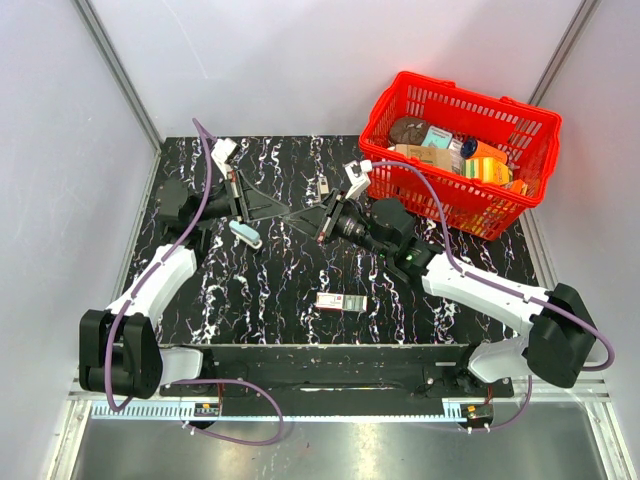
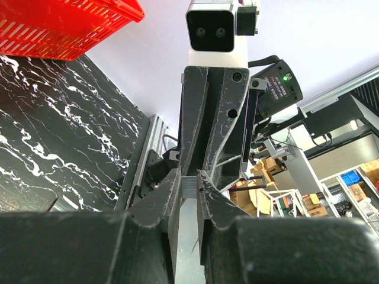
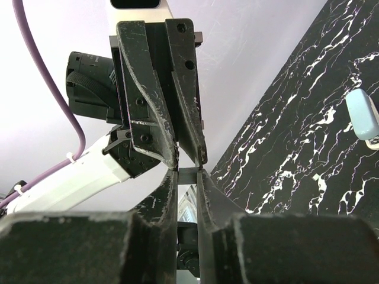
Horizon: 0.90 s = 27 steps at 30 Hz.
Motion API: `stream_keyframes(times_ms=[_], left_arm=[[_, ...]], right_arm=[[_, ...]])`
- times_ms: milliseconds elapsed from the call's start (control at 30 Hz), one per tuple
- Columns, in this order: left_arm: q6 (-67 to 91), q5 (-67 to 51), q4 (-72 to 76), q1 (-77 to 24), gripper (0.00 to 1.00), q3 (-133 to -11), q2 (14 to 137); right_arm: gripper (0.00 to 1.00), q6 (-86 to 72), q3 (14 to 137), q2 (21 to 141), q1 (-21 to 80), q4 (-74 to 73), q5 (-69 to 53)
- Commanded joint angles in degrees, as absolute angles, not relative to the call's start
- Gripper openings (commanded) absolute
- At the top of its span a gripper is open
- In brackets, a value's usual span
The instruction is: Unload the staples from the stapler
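The stapler (image 1: pixel 245 233), light blue with a paler end, lies flat on the worktop (image 1: pixel 280 290) toward its left edge, just beside the left arm and apart from both end effectors. In the right wrist view the picture's right border cuts it off, so we see only part of it. The left end effector (image 2: pixel 188 182) and the right end effector (image 3: pixel 188 173) meet tip to tip above the middle of the worktop. Each is closed on the same thin grey strip (image 3: pixel 187 176). The strip is too small in the top view to make out, and the fingers hide most of it in the wrist views, so we cannot tell its length. The worktop is black with white marbling. A small red-and-white box (image 1: pixel 340 301) lies toward its near edge, and a red basket (image 1: pixel 450 205) of mixed packages sits at its far right corner. Plain white panels with metal corner posts enclose the far and side edges.
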State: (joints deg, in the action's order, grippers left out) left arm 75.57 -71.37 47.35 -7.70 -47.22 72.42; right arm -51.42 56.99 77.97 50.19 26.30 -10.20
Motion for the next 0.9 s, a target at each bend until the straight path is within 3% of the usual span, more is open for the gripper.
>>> stream_keyframes(times_ms=[0,133,233,367,633,867], left_arm=[[71.64,-72.77,44.84,-7.82,0.20,-49.39,71.02],[60.25,-73.39,29.60,-7.65,0.45,-54.30,71.72],[30.00,-67.44,-4.64,-7.38,0.49,-65.00,72.68],[9.28,-54.44,-21.06,-10.01,0.50,-69.87,75.05],[-12.46,-24.29,-21.29,-25.46,0.47,-62.51,81.47],[-16.35,-9.77,-14.24,-38.04,0.43,-58.62,89.37]], right_arm=[[0.08,-50.45,58.71,76.64,49.92,27.87,-9.93],[0.06,-49.05,58.19,74.80,49.92,21.38,-9.40],[0.06,-48.60,56.96,72.78,49.92,14.61,-8.79],[0.05,-47.99,54.15,68.83,49.92,3.81,-5.55],[0.02,-49.39,49.31,62.14,49.92,-21.33,6.05],[0.01,-53.08,46.50,60.56,49.92,-36.29,11.68]])
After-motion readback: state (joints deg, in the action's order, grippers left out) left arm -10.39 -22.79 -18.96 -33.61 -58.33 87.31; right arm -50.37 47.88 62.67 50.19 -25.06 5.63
